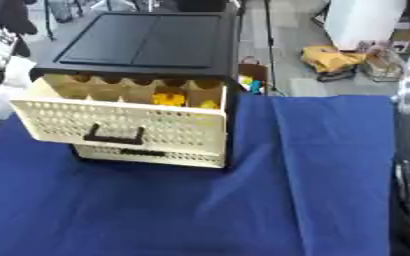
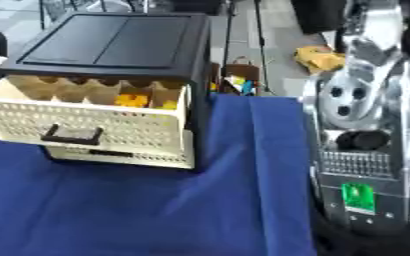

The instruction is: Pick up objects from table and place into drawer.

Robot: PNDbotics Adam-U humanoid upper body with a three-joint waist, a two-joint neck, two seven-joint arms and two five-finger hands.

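The right arm (image 2: 359,125) fills one side, but its hand does not show clearly, so I cannot tell its grip. Yellow things (image 1: 168,98) lie in the open drawer (image 1: 121,122) on the blue worktop (image 1: 243,200).

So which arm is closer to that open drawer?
Left, as far as shows: the right arm stands to the right of the drawer, apart from it across blue cloth. The left hand shows in part at the upper left, beside the drawer unit.

The table (image 1: 331,165) is covered by a blue cloth (image 1: 156,210), creased in places. A drawer unit (image 1: 147,45) with a black top stands on the cloth at the far left, its upper cream drawer (image 1: 121,125) pulled out.
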